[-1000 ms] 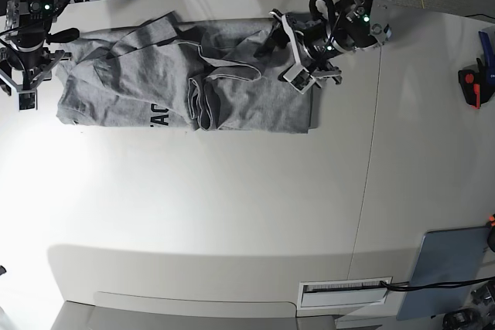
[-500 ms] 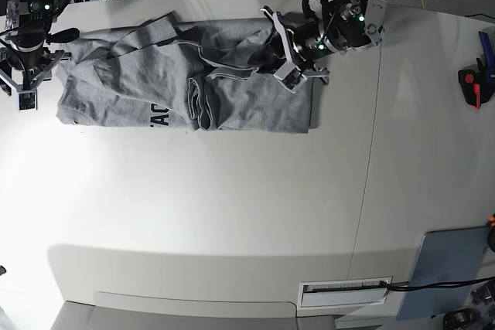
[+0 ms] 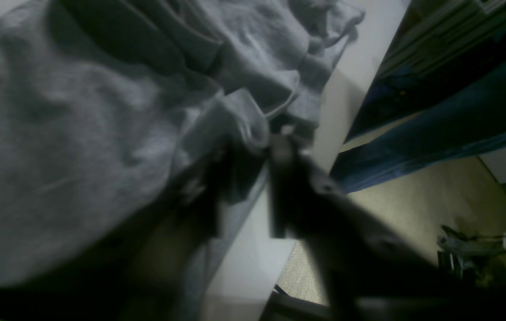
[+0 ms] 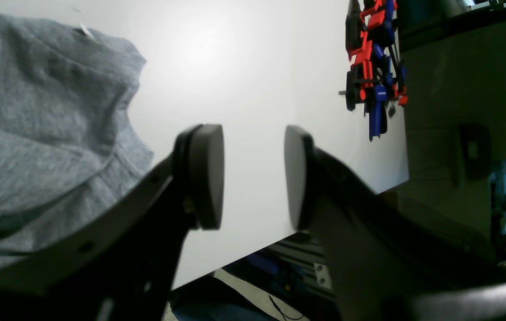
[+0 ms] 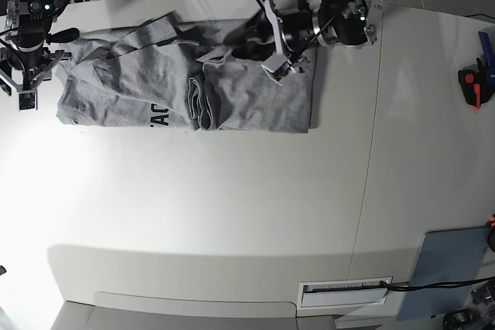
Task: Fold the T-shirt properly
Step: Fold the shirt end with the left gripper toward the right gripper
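The heather-grey T-shirt (image 5: pixel 155 75) lies crumpled along the table's back edge, with black letters showing near its front hem. My left gripper (image 5: pixel 263 40) hovers over the shirt's right part. In the left wrist view the picture is blurred. There the left gripper (image 3: pixel 250 147) has its dark fingers a little apart, with a bunched fold of the T-shirt (image 3: pixel 79 133) at the tips. I cannot see whether that fold is pinched. My right gripper (image 5: pixel 19 92) stands open and empty at the shirt's left end. In its own view the right gripper (image 4: pixel 253 178) sits over bare table beside the T-shirt (image 4: pixel 34 111).
A red, blue and black tool (image 5: pixel 472 83) lies at the table's right edge, also seen as the tool (image 4: pixel 373 67) in the right wrist view. A blue-grey pad (image 5: pixel 452 268) and a white slotted plate (image 5: pixel 344 293) sit at the front right. Cables run behind the back edge.
My left gripper has moved left and toward the table's back over the shirt. The pale hem fold near the middle has shifted left with it. The right arm has stayed still.
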You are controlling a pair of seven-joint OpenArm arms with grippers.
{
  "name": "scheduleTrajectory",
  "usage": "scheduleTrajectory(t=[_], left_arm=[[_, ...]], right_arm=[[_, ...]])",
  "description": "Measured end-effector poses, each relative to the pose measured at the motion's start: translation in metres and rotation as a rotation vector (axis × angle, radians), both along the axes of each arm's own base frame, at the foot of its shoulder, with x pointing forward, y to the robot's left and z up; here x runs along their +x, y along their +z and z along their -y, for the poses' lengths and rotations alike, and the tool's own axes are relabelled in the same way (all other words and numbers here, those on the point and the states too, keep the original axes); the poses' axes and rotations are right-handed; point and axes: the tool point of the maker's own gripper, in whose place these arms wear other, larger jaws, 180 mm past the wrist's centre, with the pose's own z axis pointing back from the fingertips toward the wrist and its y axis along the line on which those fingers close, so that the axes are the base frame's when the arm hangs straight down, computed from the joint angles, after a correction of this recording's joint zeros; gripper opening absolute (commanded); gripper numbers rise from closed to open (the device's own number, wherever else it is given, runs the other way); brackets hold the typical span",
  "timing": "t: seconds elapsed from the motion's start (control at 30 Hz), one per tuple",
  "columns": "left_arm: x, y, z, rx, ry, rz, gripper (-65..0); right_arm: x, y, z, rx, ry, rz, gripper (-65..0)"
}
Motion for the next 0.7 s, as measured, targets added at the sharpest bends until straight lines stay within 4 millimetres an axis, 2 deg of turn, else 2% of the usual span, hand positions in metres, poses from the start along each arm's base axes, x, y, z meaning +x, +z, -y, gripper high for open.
scheduleTrajectory(t=[0.23,0.33,0.5,0.7], left_arm=[[-0.024,0.007,0.030,-0.043,-0.108,-0.004,-39.2],[-0.023,0.011,0.035,-0.049,-0.127,0.009,-39.2],[0.003,0.018,0.027,-0.035,-0.096,0.066,-39.2],[0.043,0.021,-0.004,0.011,0.021,0.124,-39.2]], right_arm=[[0.000,0.000,0.000,0.000,0.000,0.000,-42.2],[0.000,0.000,0.000,0.000,0.000,0.000,-42.2],[0.000,0.000,0.000,0.000,0.000,0.001,-42.2],[0.000,0.000,0.000,0.000,0.000,0.001,-42.2]])
